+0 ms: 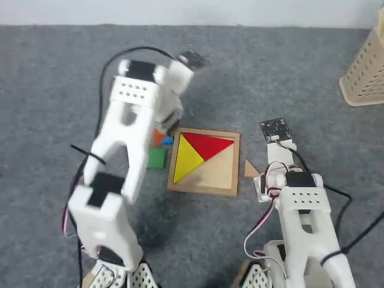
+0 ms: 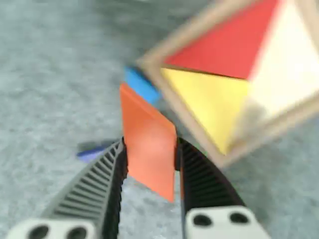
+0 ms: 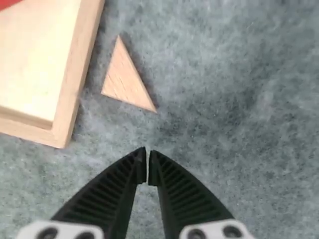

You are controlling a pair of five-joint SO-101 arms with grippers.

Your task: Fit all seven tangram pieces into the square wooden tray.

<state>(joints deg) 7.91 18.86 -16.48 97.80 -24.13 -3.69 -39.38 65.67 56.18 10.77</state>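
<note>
**Orange piece clamped at the tray's edge, right gripper shut over carpet**

We look first at the square wooden tray (image 1: 203,188). The red triangle (image 1: 207,146) and the yellow triangle (image 1: 187,159) lie inside it, meeting along one edge. The half nearer the right arm is bare wood. Grey carpet (image 1: 60,90) lies open on every side, and a beige slatted basket (image 1: 366,72) stands well apart at the far edge.

On the left arm's side, a blue piece (image 2: 141,84) sits against the tray's frame and a green piece (image 1: 156,158) lies just beside it. The left arm hangs over that cluster. A plain wooden triangle (image 3: 125,79) lies just beside the tray's opposite rim.

The left gripper (image 2: 149,145) has both fingers pressed on the orange piece (image 2: 149,164), near the tray corner. The right gripper (image 3: 147,167) hovers near the wooden triangle, fingertips together and holding nothing.
</note>
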